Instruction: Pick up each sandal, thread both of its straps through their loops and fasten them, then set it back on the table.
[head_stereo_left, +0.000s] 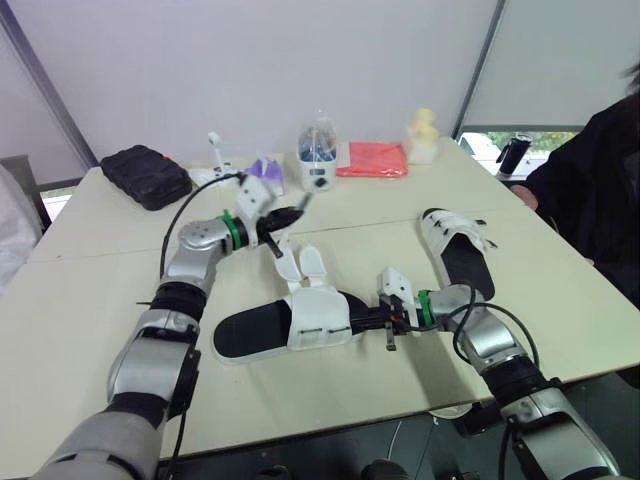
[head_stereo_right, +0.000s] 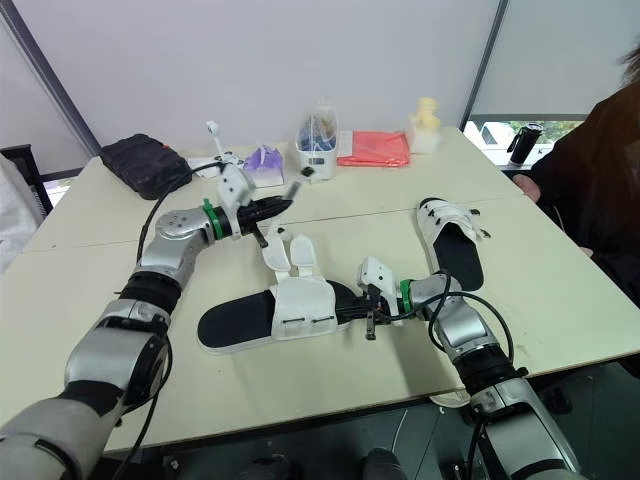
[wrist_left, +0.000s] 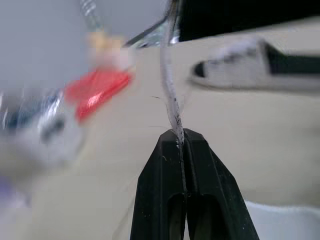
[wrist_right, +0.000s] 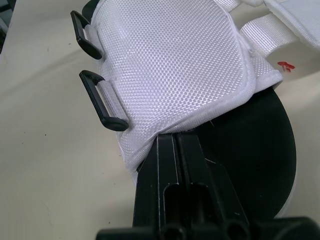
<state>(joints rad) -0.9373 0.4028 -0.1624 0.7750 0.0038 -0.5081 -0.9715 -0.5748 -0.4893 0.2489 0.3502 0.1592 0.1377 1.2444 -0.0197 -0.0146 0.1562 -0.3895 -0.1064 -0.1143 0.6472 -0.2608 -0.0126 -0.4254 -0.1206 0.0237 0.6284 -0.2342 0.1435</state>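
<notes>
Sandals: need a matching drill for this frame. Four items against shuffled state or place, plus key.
Items
1. left gripper
2. right gripper
3. far sandal
4. black pouch

States or places
A. lying on the right side of the table, no gripper on it
B. shut on the white upper of the near sandal
C. at the table's far left
D. shut on a thin strap

Pairs: 1-D, 2-B, 3-A, 4-C
</notes>
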